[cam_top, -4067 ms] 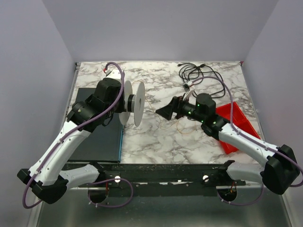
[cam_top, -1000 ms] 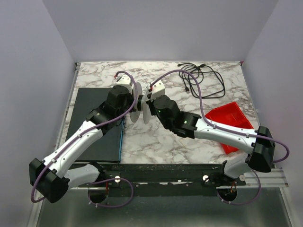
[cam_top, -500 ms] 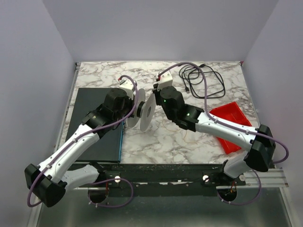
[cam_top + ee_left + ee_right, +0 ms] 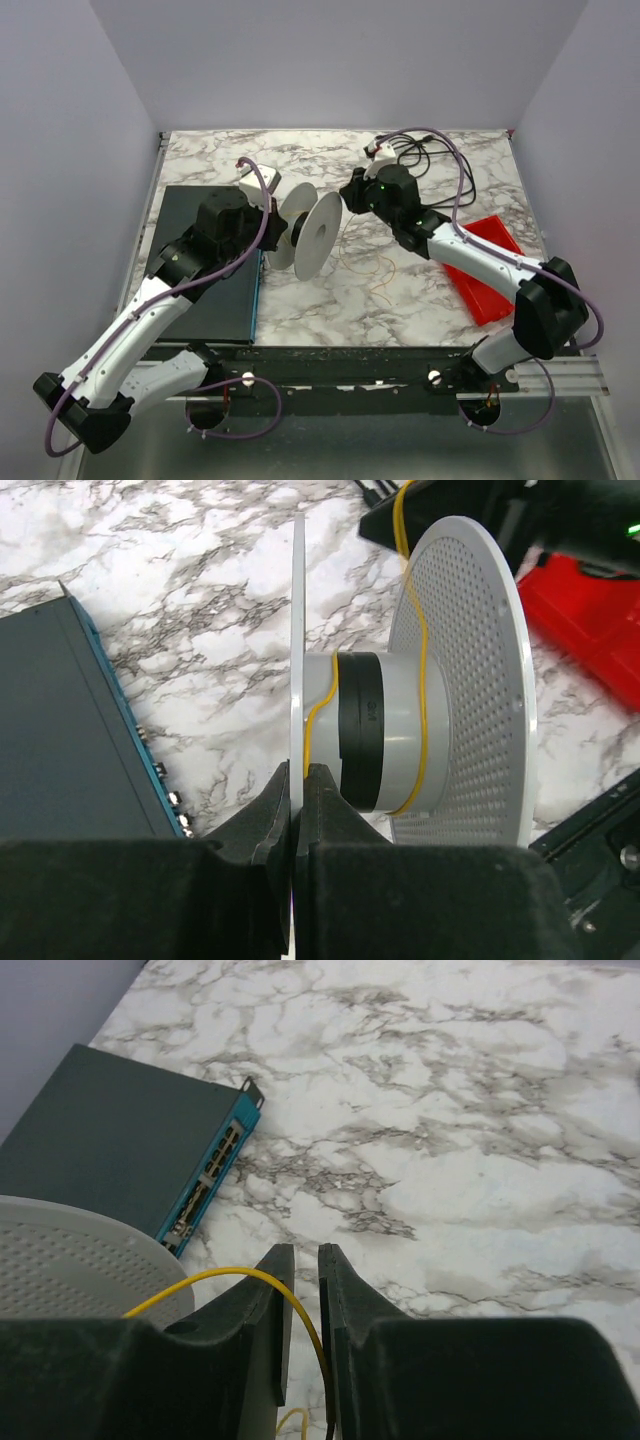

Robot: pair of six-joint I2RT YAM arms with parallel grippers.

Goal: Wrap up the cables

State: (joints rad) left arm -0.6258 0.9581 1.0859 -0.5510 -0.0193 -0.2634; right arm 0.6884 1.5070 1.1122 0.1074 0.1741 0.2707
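**L gripper** (image 4: 297, 780): jaws clamped on the near flange of the spool (image 4: 318, 232), at its rim. The fingers (image 4: 262, 815) press on both faces of the thin white disc, with no gap showing. The spool is held w/ flanges upright and axis roughly level, just off the right edge of the dark box (image 4: 200, 270). The far flange (the perforated one) faces the R arm.

**Spool detail, left wrist view:** the hub is grey w/ a black band. A thin yellow wire (image 4: 424, 680) lies across the hub between the flanges. It then climbs over the far flange's rim and runs on toward the R gripper.

**R gripper** (image 4: 305, 1260): jaws narrow, w/ a slim gap visible between them. The wire arcs up from the flange side and drops through that gap. It looks thinner than the gap, so whether the pads pinch it cannot be told. The tips point at the marble table (image 4: 300, 160), near the far flange.

**Slack wire:** in the top view, more yellow wire lies in loose curls on the table between the spool and the red tray (image 4: 497, 238). The R forearm passes over that tray.

**Cables** (image 4: 418, 158): black, in a loose tangle at the far right of the table, beyond the R wrist. They are well apart from the spool and partly hidden by the arm's lilac cord.
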